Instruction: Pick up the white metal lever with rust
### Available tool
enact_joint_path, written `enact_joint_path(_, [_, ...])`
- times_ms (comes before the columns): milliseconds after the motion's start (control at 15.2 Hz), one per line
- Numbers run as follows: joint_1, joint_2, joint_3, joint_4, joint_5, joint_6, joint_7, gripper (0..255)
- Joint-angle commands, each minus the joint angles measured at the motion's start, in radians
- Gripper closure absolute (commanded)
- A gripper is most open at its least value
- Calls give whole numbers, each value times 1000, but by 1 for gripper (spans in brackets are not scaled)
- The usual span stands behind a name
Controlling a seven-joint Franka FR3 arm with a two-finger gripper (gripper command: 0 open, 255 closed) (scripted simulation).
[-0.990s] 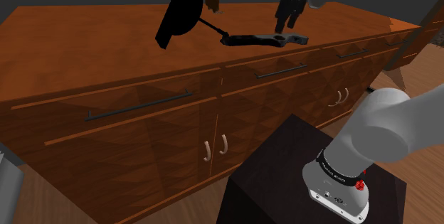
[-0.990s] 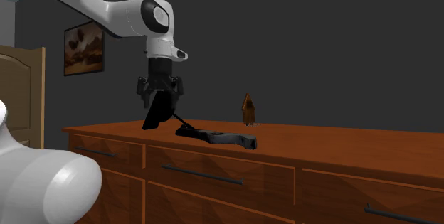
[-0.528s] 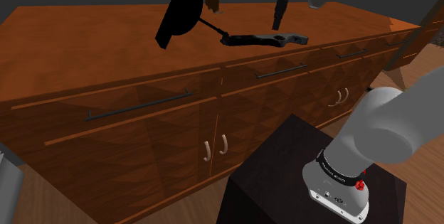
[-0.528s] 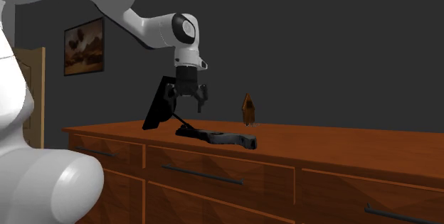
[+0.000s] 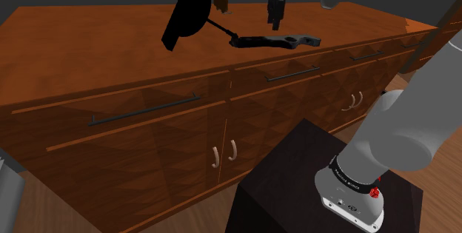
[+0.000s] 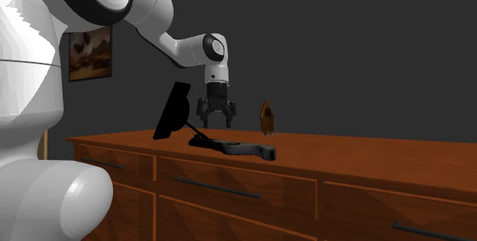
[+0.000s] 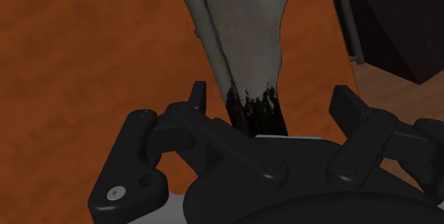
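Black tilted panel (image 5: 186,11) beside lever (image 5: 271,41), brown figurine (image 6: 266,117) behind

My arm (image 6: 30,109) is white with rounded links and dark round joint caps; a red dot (image 5: 375,192) marks its black-ringed base; my pincer (image 7: 270,98) is all black

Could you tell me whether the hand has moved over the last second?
Yes: in the shoulder view the hand shifted left, from above the lever's right end to its middle.

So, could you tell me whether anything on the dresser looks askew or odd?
A flat black panel stands tilted beside the lever, seemingly propped on a thin rod from the lever's end. Nothing looks spilled.
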Motion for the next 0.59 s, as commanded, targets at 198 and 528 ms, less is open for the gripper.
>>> enact_joint_path(198, [0,17,-2,-47,2,62,-20,0])
enact_joint_path(528, [0,18,-3,-82,1,98,-18,255])
